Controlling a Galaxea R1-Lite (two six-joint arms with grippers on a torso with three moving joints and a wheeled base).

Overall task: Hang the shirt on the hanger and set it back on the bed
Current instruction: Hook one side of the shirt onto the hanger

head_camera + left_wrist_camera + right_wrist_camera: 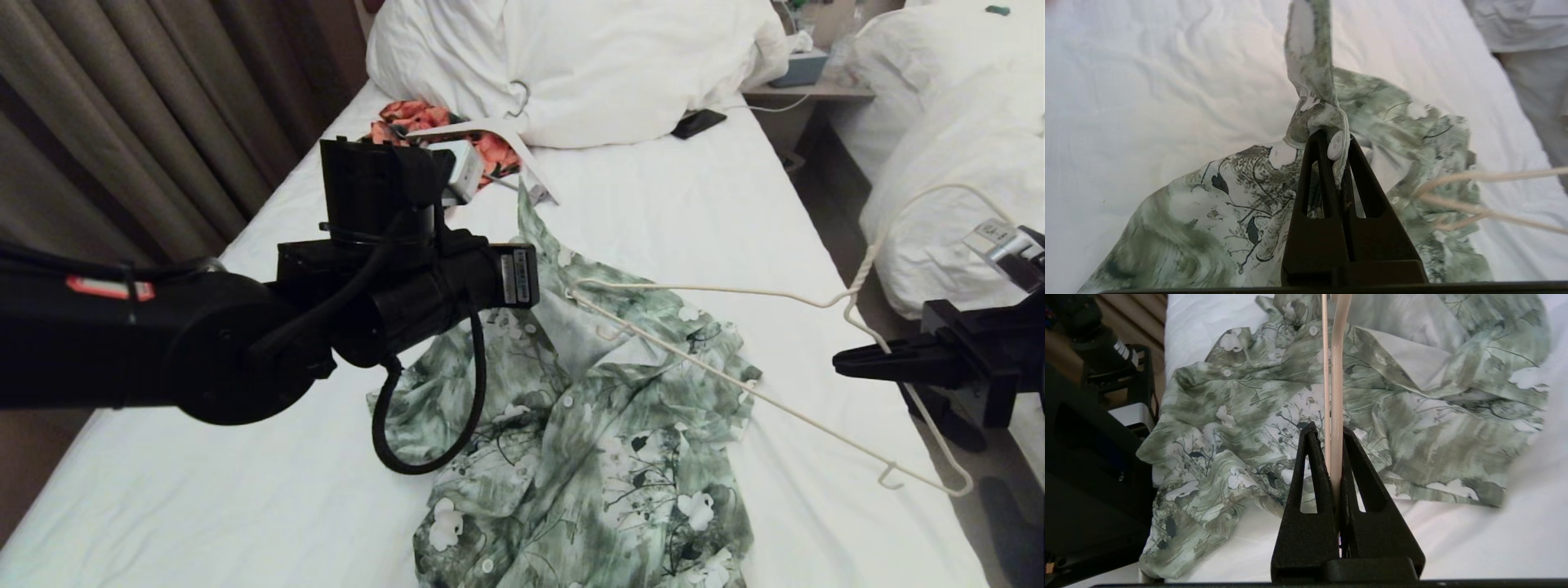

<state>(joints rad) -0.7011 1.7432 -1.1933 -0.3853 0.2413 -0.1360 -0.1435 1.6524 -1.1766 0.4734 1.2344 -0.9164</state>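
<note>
Left jaws: left gripper (1333, 153), tapered black fingers pinched tight on a buttoned fold of the shirt (1306, 65), thin cloth lifted into a twisted peak.
Right jaws: right gripper (1333, 449) clamped on the hanger (1336, 375), slim cream wire rod.
Shirt: crumpled, leafy green print, white buttons, at 6 o'clock on the bed (694, 196).
Hanger: angled above shirt collar, one notched shoulder tip at collar; hook toward 3 o'clock.
Bed: smooth white sheet, faint wrinkles.

Room setting: heavy brown curtains (163, 106) beyond the left arm; a second bed (955, 163) and a bedside table (804, 91) beyond the right.
</note>
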